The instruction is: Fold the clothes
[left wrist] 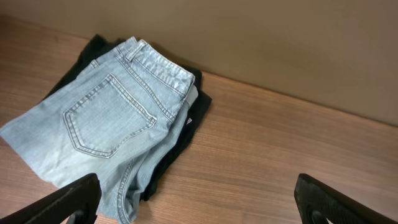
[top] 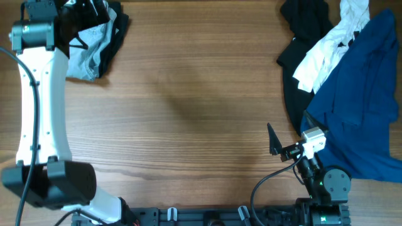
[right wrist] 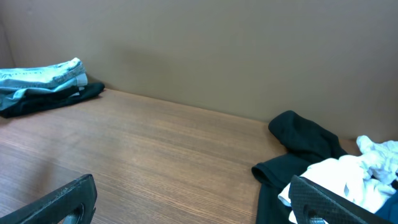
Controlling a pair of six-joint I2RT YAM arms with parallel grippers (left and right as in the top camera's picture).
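Folded pale-blue denim shorts (left wrist: 112,118) lie on top of a black garment (left wrist: 186,127) in a stack at the table's far left corner (top: 94,50). My left gripper (left wrist: 199,202) is open and empty, hovering well above and beside this stack (top: 91,16). A loose pile lies at the right: a black piece (top: 308,22), a white piece (top: 326,53) and a deep-blue piece (top: 364,107). My right gripper (top: 279,145) is open and empty, well above the table near the front, just left of the pile. Its wrist view shows the open jaws (right wrist: 199,202), the black piece (right wrist: 305,140) and the white piece (right wrist: 354,171).
The wooden table (top: 188,113) stretches between the stack and the pile. A plain brown wall (right wrist: 217,56) stands behind the table's far edge. The left arm (top: 38,113) runs along the left side. The folded stack shows far left in the right wrist view (right wrist: 43,78).
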